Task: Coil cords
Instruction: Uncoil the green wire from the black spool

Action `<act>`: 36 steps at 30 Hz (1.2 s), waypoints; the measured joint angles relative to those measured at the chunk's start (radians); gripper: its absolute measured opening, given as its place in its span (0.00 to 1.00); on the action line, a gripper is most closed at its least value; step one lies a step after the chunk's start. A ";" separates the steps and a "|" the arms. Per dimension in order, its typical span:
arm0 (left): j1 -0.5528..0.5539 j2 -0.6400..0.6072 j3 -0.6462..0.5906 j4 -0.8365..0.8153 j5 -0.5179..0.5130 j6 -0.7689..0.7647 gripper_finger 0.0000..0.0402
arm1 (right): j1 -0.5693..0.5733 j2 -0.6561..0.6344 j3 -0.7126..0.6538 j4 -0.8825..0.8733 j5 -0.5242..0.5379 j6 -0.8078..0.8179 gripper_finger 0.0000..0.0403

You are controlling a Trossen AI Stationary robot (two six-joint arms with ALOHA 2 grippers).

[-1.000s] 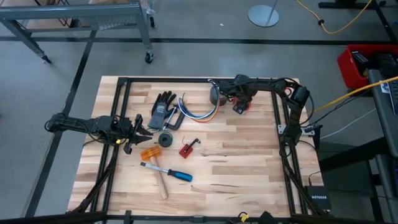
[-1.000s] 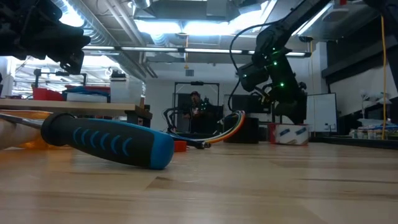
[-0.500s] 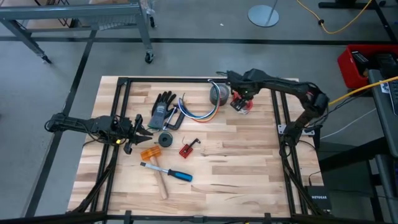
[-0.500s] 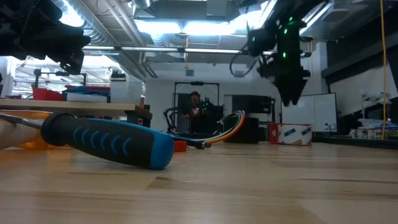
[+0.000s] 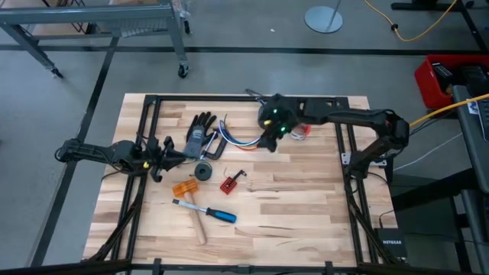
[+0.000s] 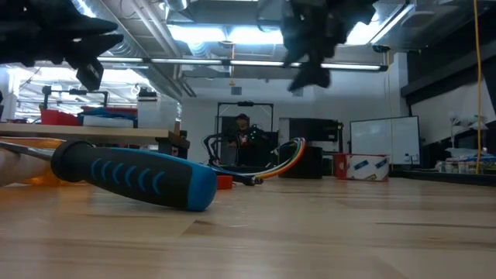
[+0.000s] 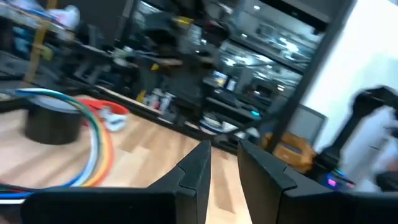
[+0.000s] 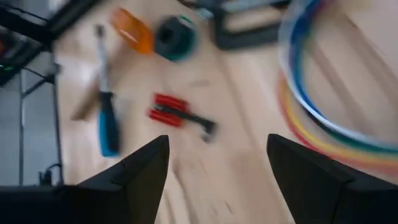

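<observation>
The cords [image 5: 243, 138] are a curved bundle of blue, orange, white and green strands lying on the table's far middle, next to a black glove [image 5: 199, 128]. They also show in the low view [image 6: 288, 154], the left wrist view [image 7: 94, 138] and the right wrist view [image 8: 320, 99]. My right gripper [image 5: 265, 140] hovers open above the bundle's right end, high over the table in the low view [image 6: 310, 46], and touches nothing. My left gripper [image 5: 170, 155] waits at the table's left, its fingers [image 7: 198, 167] a narrow gap apart and empty. I cannot pick out a black cord.
A dark tape roll [image 5: 204, 169], a red clamp [image 5: 231, 182], an orange piece [image 5: 183, 189] and a blue-handled screwdriver [image 5: 216, 215] lie in the middle and near left. A red ring [image 5: 300, 130] lies behind my right arm. The table's near right is bare wood.
My right gripper has swung from beside the red ring toward the table's left and now stands over the cords' right end; it has risen and turned on the way. My left gripper has turned about its wrist in place. The cords have not moved.
</observation>
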State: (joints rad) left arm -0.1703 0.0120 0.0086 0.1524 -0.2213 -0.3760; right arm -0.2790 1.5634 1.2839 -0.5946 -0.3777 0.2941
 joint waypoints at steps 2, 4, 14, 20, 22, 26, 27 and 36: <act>0.000 0.000 0.000 -0.025 -0.040 0.006 0.18 | 0.046 0.016 0.000 0.088 0.004 0.014 0.68; 0.000 0.006 0.000 -0.063 -0.061 -0.010 0.18 | 0.079 0.039 0.000 0.134 0.005 0.015 0.68; 0.001 0.202 0.001 -0.100 -0.113 -0.364 0.18 | 0.109 0.152 0.000 0.176 0.000 -0.010 0.68; 0.001 0.419 0.002 -0.099 -0.147 -0.540 0.13 | 0.109 0.190 0.000 0.185 0.001 -0.011 0.68; 0.001 0.485 0.002 -0.100 -0.148 -0.602 0.10 | 0.109 0.192 -0.002 0.183 0.005 -0.011 0.68; 0.001 0.587 0.002 -0.100 -0.148 -0.694 0.04 | 0.109 0.193 -0.002 0.212 0.018 -0.012 0.68; 0.001 0.606 0.002 -0.101 -0.148 -0.710 0.03 | 0.109 0.194 -0.002 0.222 0.019 -0.012 0.68; 0.001 0.660 0.002 -0.103 -0.121 -0.720 0.06 | 0.109 0.193 -0.002 0.261 0.019 -0.012 0.68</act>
State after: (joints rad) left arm -0.1692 0.6716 0.0109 0.0494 -0.3419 -1.0961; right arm -0.1699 1.7569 1.2823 -0.3336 -0.3592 0.2821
